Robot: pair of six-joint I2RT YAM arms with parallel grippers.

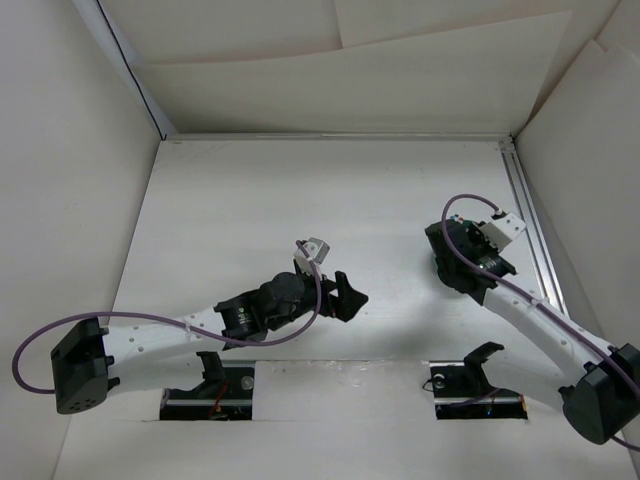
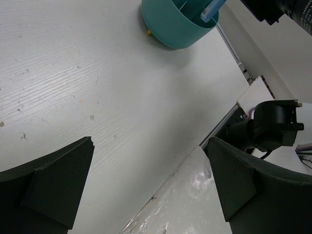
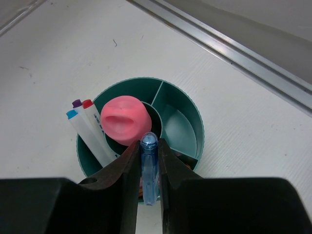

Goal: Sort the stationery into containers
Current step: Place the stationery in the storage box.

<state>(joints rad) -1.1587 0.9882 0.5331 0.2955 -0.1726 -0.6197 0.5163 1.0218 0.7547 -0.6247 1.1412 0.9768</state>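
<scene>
**Sorting nearly finished: last pen held over the cup**

The white worktop [image 1: 300,200] carried no loose stationery that you could see in any view. Your left arm [image 1: 180,335] lay low across the near side. Its left end effector [image 2: 150,146] was released, jaws spread wide over bare surface and gripping nothing. Your right arm [image 1: 540,320] reached to the far right, and from above it hid the container beneath it.

The right wrist view showed the round teal cup [image 3: 181,127] upright on the worktop, near the metal rail [image 3: 234,51]. In its centre well stood the pink-capped glue stick [image 3: 125,120]. Three white markers [image 3: 92,129], tipped blue, purple and red, leaned together in the left compartment. The right compartment looked unfilled. The near one was mostly hidden behind the fingers.

The right end effector [image 3: 148,145] was clenched on the blue pen [image 3: 149,168], held upright over the cup's near rim and not yet let go.

By my reading, you had one step left: lower the pen into a compartment and release it. A yellow speck [image 2: 148,32] at the cup's foot was too small to name, so check it.
</scene>
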